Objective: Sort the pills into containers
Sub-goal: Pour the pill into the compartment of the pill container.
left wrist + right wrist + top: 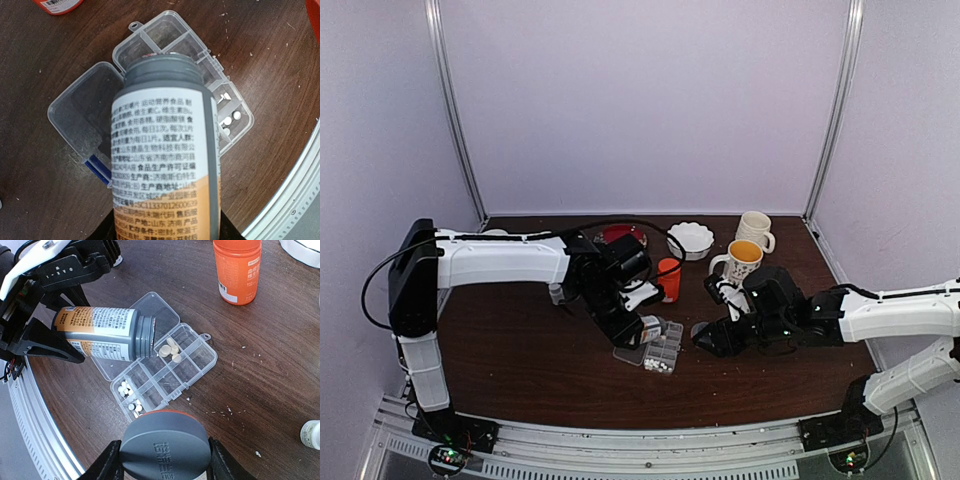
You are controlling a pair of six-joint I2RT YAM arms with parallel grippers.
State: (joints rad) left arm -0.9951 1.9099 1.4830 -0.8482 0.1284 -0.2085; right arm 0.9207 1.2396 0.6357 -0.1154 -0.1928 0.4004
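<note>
The clear pill organizer (661,354) lies open near the table's front, its lid (82,112) folded flat. In the right wrist view the organizer (165,372) holds pale yellowish pills (169,350) in one far cell and small white pills (127,395) in two near end cells; white pills (231,119) also show in the left wrist view. My left gripper (636,322) is shut on an uncapped grey-necked bottle (162,150) with a white and orange label, held tilted with its mouth over the organizer (220,100). My right gripper (708,338) is shut on a grey bottle cap (165,445) just right of the organizer.
An orange bottle (669,278) stands behind the organizer. A white bowl (690,238), two mugs (745,258) and a red object (620,235) sit at the back. A small white bottle (311,434) stands near the right arm, and another small bottle (557,293) under the left arm. White crumbs dot the table.
</note>
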